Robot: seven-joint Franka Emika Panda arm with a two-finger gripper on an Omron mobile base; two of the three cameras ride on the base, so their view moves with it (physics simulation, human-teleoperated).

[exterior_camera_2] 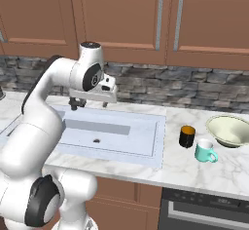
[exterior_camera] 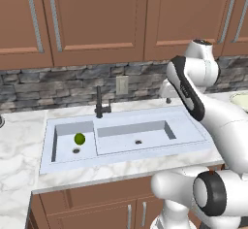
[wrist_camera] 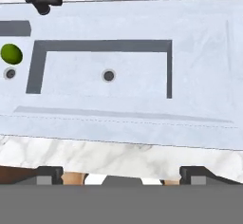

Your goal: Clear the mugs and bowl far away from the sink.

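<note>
Jaws: both dark fingertips (wrist_camera: pixel 50 174) rise wide apart at the bottom of the hand view, holding nothing, so they stand open; in the right base view the jaws (exterior_camera_2: pixel 89 104) hang above the sink's back edge, clear of it.
Arm: the white arm (exterior_camera_2: pixel 46 102) rises from the base and bends over the front of the bench, its hand poised high over the wide basin.
Sink: the pale blue-grey sink (exterior_camera_2: pixel 141 126) is set into the marble bench (exterior_camera_2: pixel 204 173), small basin toward the left end, wide basin (exterior_camera: pixel 138 138) beside it, each with a dark drain.
Faucet: the slim black faucet (exterior_camera: pixel 100 104) stands at the sink's back edge, about where the two basins meet.
Fruit: a small green round fruit (exterior_camera: pixel 80 139) lies in the small basin, just beside its drain; the hand view shows it (wrist_camera: pixel 11 54) too.
Black mug: the black mug (exterior_camera_2: pixel 187 136) with orange inside stands on the bench just right of the sink's right edge.
Teal mug: the teal mug (exterior_camera_2: pixel 205 151) sits near the black one, closer to the bench's front edge, handle turned to the right.
Bowl: the pale greenish-white bowl (exterior_camera_2: pixel 229 129) rests toward the right end of the bench, just behind the teal mug.
Backdrop: a stone backsplash with a wall outlet (exterior_camera: pixel 122 84) runs behind the bench, under brown cabinets (exterior_camera: pixel 92 19).
</note>
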